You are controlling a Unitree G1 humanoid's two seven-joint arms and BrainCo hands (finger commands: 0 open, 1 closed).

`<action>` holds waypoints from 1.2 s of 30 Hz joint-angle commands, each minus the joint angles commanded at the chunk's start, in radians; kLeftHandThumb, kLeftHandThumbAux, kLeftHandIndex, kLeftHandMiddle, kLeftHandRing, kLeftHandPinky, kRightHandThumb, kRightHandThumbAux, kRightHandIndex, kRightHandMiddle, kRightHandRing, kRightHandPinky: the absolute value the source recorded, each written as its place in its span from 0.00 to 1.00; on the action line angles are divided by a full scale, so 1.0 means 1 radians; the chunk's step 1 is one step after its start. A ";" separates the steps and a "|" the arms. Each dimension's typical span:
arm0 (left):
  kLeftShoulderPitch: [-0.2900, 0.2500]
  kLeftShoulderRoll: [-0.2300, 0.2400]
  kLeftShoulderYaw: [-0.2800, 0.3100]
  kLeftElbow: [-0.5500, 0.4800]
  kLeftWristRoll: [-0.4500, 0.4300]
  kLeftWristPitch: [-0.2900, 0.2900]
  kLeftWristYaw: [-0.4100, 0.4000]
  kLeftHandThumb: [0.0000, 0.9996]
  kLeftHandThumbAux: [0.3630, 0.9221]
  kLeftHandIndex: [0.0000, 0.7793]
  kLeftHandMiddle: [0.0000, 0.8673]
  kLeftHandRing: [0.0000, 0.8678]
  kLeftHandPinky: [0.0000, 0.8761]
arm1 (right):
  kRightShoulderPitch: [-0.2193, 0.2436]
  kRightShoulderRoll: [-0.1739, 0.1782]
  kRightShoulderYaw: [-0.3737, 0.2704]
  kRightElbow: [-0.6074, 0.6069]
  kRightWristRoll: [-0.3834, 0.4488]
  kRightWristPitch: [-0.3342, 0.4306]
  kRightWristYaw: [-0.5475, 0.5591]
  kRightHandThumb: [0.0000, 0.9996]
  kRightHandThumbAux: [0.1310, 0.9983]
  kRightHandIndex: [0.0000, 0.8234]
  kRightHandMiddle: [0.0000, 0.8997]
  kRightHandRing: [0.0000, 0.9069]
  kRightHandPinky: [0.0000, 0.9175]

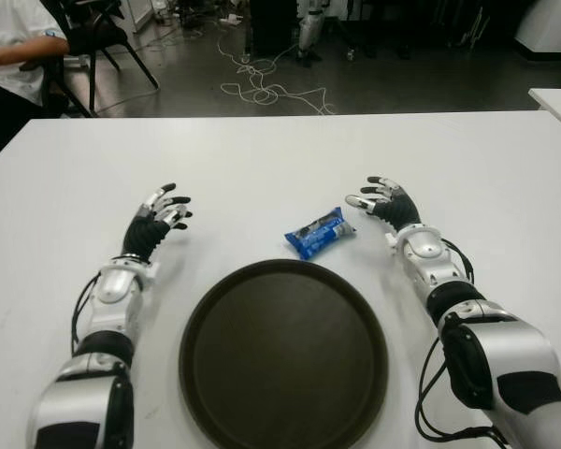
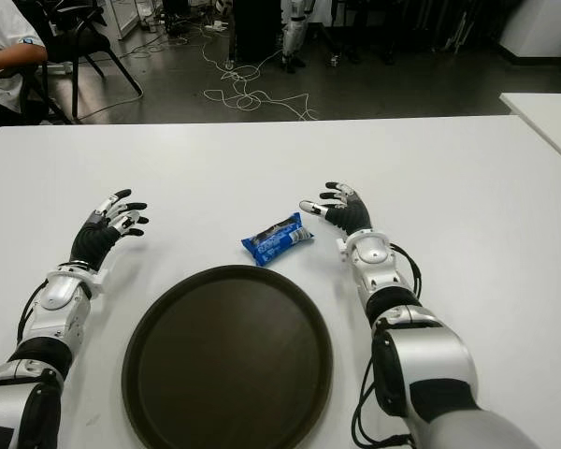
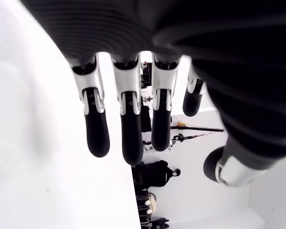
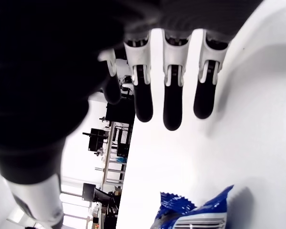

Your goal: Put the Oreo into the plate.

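A blue Oreo packet (image 1: 319,232) lies on the white table (image 1: 280,159), just beyond the far rim of a round dark brown plate (image 1: 283,354). My right hand (image 1: 381,202) hovers a little to the right of the packet, fingers spread and holding nothing. The right wrist view shows its fingers (image 4: 173,102) straight, with the packet's (image 4: 195,214) crimped end close by. My left hand (image 1: 163,211) shows to the left of the plate, fingers extended and empty, well apart from the packet.
A person sits on a chair (image 1: 93,33) beyond the table's far left corner. Cables (image 1: 262,89) lie on the dark floor behind. Another white table's edge (image 1: 556,101) shows at the far right.
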State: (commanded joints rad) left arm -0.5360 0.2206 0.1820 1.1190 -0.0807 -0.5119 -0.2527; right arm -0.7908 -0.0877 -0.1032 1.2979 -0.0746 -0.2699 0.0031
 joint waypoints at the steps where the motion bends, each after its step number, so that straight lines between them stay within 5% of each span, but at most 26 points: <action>1: 0.000 0.000 0.000 0.000 0.000 0.001 0.000 0.25 0.43 0.16 0.32 0.38 0.44 | 0.000 0.000 0.001 -0.001 -0.001 -0.002 0.000 0.00 0.73 0.24 0.30 0.32 0.35; 36: -0.006 -0.005 -0.001 0.001 0.000 0.006 0.008 0.24 0.45 0.16 0.32 0.38 0.45 | 0.001 -0.006 0.010 -0.002 -0.007 -0.014 0.034 0.00 0.73 0.23 0.31 0.31 0.34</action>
State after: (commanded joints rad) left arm -0.5417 0.2154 0.1812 1.1203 -0.0803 -0.5061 -0.2444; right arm -0.7894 -0.0939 -0.0927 1.2962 -0.0820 -0.2835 0.0367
